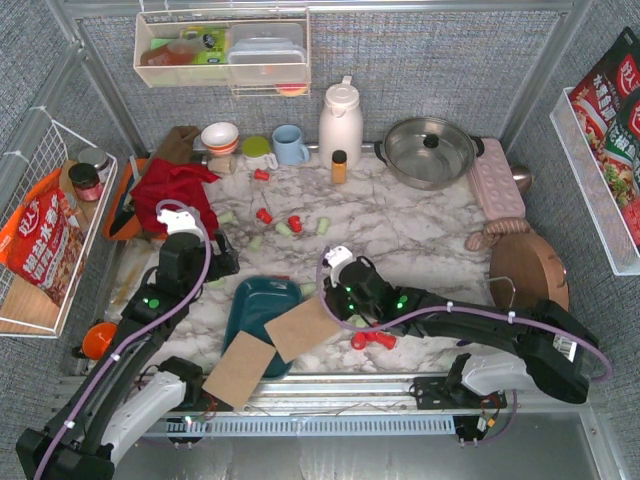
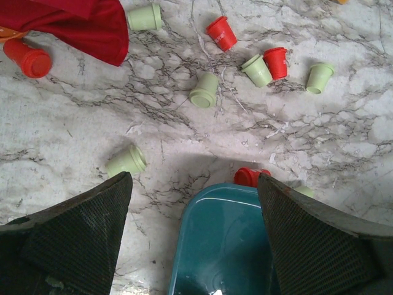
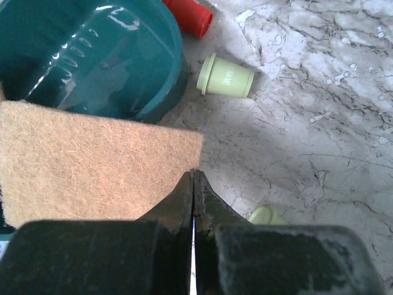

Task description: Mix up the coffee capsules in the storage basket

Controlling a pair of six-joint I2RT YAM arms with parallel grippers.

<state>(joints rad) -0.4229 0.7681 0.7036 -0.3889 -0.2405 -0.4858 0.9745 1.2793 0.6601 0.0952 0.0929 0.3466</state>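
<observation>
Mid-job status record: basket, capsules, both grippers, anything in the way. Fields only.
basket: storage basket, no capsules in its visible part
cover: two brown mats lie over its near end
capsules: coffee capsules, red and green, scattered on the table
left: left gripper over basket's far rim, jaws open
right: right gripper at a mat's edge, jaws shut

Large white Chinese characters on a red snack bag (image 1: 45,245) at the left edge of the frame, too blurred to read, Chinese print on red and green packets (image 1: 612,95) at the upper right, also illegible, faint mark on a green capsule (image 3: 226,76), unreadable.
</observation>
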